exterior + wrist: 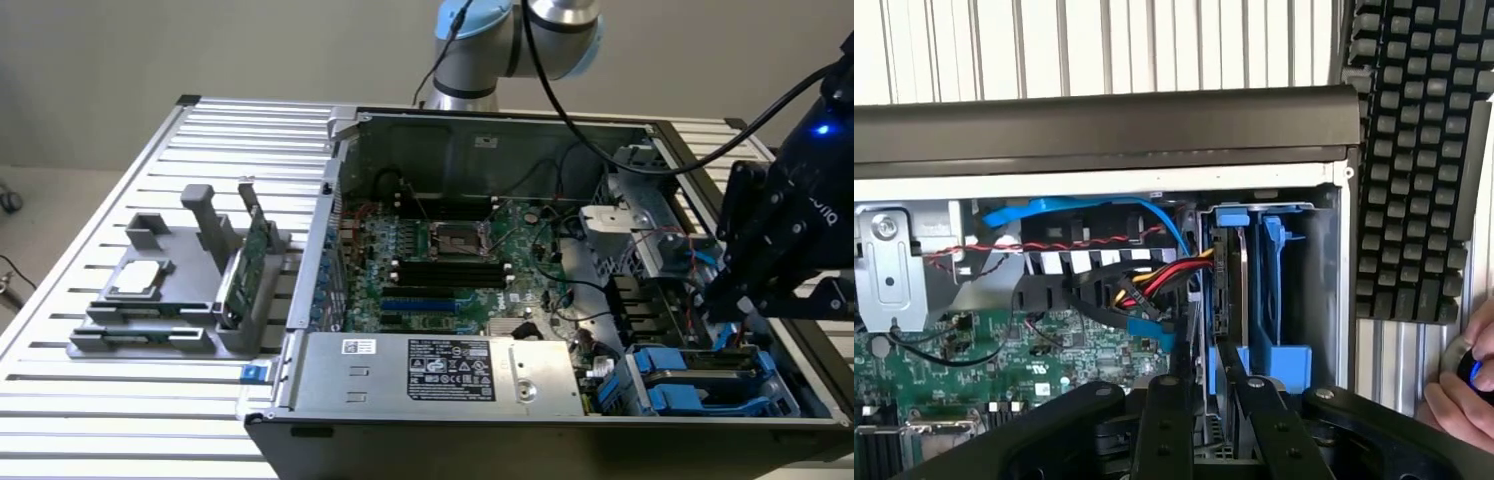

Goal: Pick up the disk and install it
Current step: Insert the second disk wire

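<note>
Gripper [1216,385] part open above the disk [1226,290] — standing edge-on in the blue drive cage [1286,300] at the computer case's [534,425] corner.

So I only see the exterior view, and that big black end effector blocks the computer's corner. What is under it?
Observer: The wrist view shows the disk, on edge in its blue frame, standing in the corner bay in line with the end effector.
Operator: Anything close to it?
Observer: Red, yellow and black cables run up to the bay beside the disk.
Operator: And outside the case?
Observer: A black keyboard lies beside the case.
</note>
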{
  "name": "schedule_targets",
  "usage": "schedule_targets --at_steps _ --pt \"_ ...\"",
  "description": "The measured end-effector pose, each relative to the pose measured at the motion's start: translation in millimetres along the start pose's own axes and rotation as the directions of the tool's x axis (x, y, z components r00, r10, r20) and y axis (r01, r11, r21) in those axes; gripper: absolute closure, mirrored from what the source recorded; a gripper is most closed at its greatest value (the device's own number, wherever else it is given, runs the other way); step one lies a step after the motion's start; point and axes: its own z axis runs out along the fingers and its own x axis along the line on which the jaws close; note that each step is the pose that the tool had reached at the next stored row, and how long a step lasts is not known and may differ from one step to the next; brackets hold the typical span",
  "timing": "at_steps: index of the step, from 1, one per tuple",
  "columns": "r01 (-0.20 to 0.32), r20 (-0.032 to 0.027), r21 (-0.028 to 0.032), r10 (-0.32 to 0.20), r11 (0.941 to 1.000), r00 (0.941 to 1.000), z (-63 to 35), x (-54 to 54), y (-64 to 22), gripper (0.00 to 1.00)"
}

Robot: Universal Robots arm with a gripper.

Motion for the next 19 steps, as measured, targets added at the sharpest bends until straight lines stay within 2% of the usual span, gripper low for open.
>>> schedule_targets --at_steps 3,10,19 --pt "0.000 -0.0001 0.0000 0.000 1.0000 1.0000 -0.9 0.1 0.8 0.75" --pt "0.000 0.0002 0.0000 0.000 1.0000 1.0000 8.3 1.2 1.3 0.75" --pt "0.002 -0.0005 -0.0008 -0.002 1.0000 1.0000 8.4 8.3 0.9 0.75"
